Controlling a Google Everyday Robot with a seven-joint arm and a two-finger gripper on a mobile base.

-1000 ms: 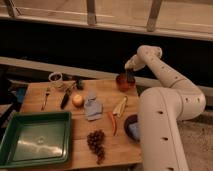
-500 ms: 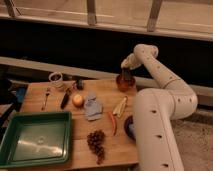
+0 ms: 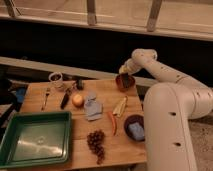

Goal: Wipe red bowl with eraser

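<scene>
The red bowl (image 3: 125, 82) stands at the back right of the wooden table (image 3: 60, 114). My gripper (image 3: 124, 71) hangs right over the bowl, at or just above its rim, with the white arm (image 3: 165, 75) reaching in from the right. What the gripper holds is hidden. A small dark block (image 3: 79, 84) lies beside the white cup; I cannot tell whether it is the eraser.
A white cup (image 3: 56, 78), fork (image 3: 46, 97), dark-handled tool (image 3: 65, 99), orange fruit (image 3: 77, 100), grey-blue cloth (image 3: 92, 108), yellow peel (image 3: 120, 106), red chili (image 3: 113, 123), grapes (image 3: 96, 144). Green tray (image 3: 20, 150) front left. Maroon bowl (image 3: 131, 119) with blue object front right.
The gripper has moved a little sideways over the red bowl and stays above it. The arm's wrist has shifted a little. Nothing on the table has moved.
</scene>
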